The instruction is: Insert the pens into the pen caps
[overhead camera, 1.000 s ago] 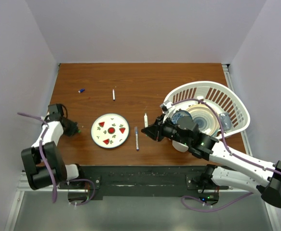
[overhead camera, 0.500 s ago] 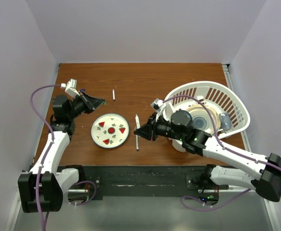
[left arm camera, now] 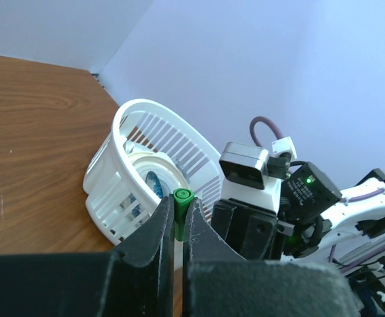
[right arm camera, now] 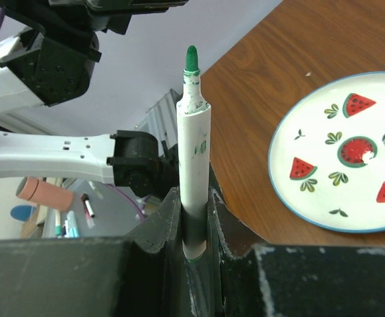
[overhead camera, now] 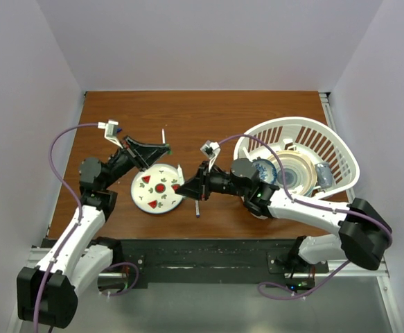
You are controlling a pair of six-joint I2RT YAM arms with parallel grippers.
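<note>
My left gripper [overhead camera: 161, 148] is raised above the plate's far edge and shut on a green pen cap [left arm camera: 181, 198], its end facing the right arm. My right gripper [overhead camera: 186, 186] is shut on a white pen [right arm camera: 194, 148] with a green tip, held over the plate's right edge. The pen's tip [overhead camera: 179, 170] points toward the left gripper, a short gap from the cap [overhead camera: 167, 146]. A darker grey pen [overhead camera: 197, 208] lies on the table under the right gripper. Another white pen [overhead camera: 163, 134] lies farther back.
A round white plate [overhead camera: 148, 201] with red watermelon marks sits between the arms; it also shows in the right wrist view [right arm camera: 350, 211]. A white basket [overhead camera: 326, 135] holding dishes stands at the right. The wooden table's back wall is beyond.
The left arm rose from the table's left edge and swung right with the cap. The right gripper moved left, over the plate's edge.
</note>
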